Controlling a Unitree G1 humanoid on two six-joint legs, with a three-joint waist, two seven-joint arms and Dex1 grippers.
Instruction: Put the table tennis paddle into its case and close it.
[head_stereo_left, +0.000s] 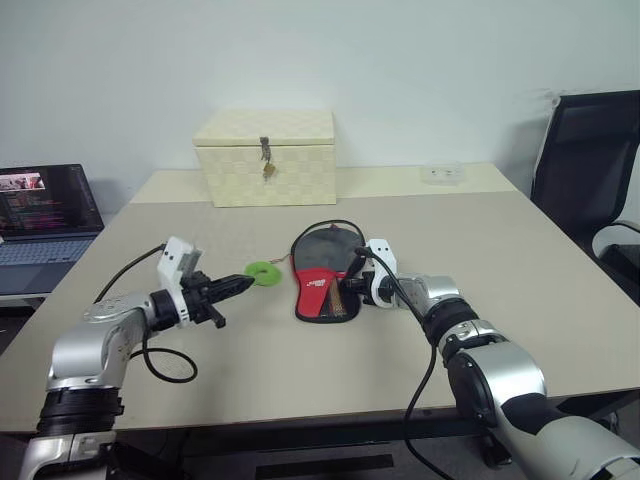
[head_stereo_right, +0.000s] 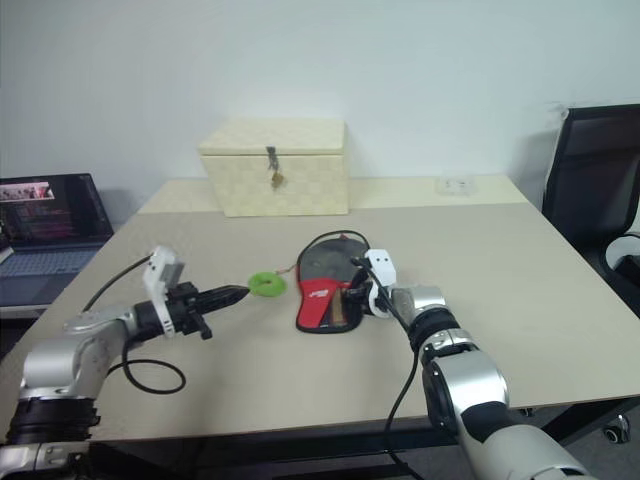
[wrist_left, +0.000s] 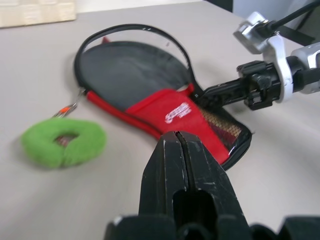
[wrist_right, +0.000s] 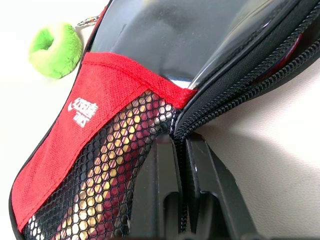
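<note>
1. While the right claw (head_stereo_left: 352, 287) sits pinched on the edge of the case (head_stereo_left: 322, 280) near its narrow end, the left claw (head_stereo_left: 236, 286) hovers shut and empty beside the green ring (head_stereo_left: 264, 272). Case and ring lie mid-surface (head_stereo_left: 480, 250), well in front of the cream woven box (head_stereo_left: 266, 157). With only one side held, a pull along the zip would likely drag the soft cover instead of closing it.

2. From the right eye view, the case is paddle-shaped, black with a red panel (head_stereo_right: 318, 292) — limp fabric, lying flat.

3. From the left wrist view, the shut left fingers (wrist_left: 186, 172) point at the red panel; the table tennis paddle (wrist_left: 130, 70) lies inside, its smooth dark face showing under the open rim. The fuzzy ring is clipped by a small metal link to the case's edge and could snag.

4. From the right wrist view, the right fingers (wrist_right: 160, 190) are closed on the zip seam (wrist_right: 240, 85) where coarse mesh (wrist_right: 115, 165) meets the teeth — the striped handle shows through the mesh. The thin hold on the seam may slip.
</note>
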